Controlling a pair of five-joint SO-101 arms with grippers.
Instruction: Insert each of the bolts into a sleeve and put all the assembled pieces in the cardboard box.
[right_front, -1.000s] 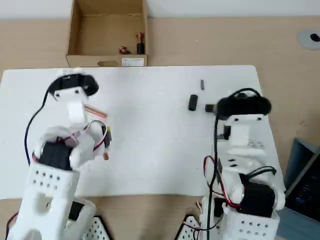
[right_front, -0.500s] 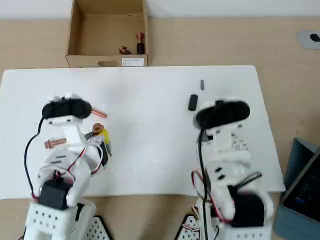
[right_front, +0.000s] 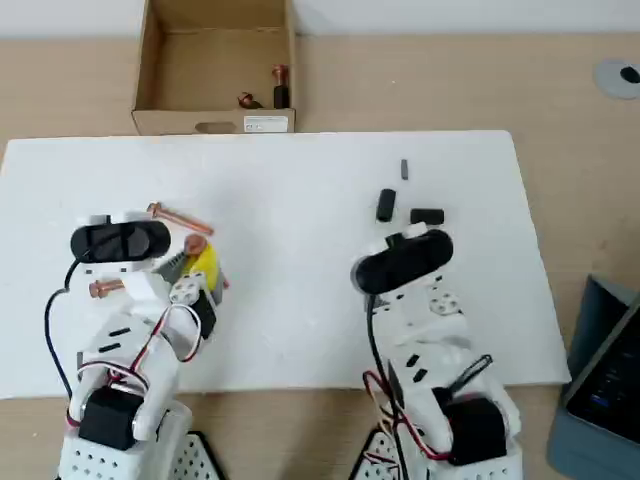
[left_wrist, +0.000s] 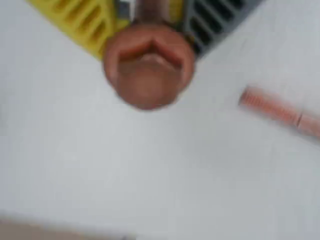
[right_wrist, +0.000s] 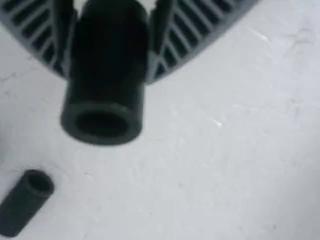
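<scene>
High view, looking down on a table (right_front: 560, 90) with a white mat (right_front: 300, 320) on it: the cardboard box (right_front: 150, 70) stands just past the mat's far edge, with two assembled pieces (right_front: 279, 86) inside near one wall. The left arm (right_front: 130, 340) is at the mat's near edge, and its left gripper (right_front: 195, 258) is clamped on a copper held bolt (right_front: 195, 244). A loose bolt (right_front: 178, 216) lies just beyond that gripper and a second bolt (right_front: 104, 288) lies beside the arm. Across the mat, a loose sleeve (right_front: 386, 206) and a second sleeve (right_front: 427, 215) lie close together just beyond the right arm (right_front: 400, 262). Left wrist view: yellow and grey fingers (left_wrist: 75, 20) pinch the held bolt, whose broad copper end juts past their tips above the mat, while a loose bolt lies apart from it. Right wrist view: the right gripper (right_wrist: 107, 60) grips a black held sleeve (right_wrist: 102, 100) round its wall, open bore clear of the fingers, and a loose sleeve lies nearby. The bolts look like stiff, smooth metal, small and prone to roll or pivot, so they are best gripped on the shank. The sleeves seem light, rigid tubes, best held mid-wall with the bore unobstructed
</scene>
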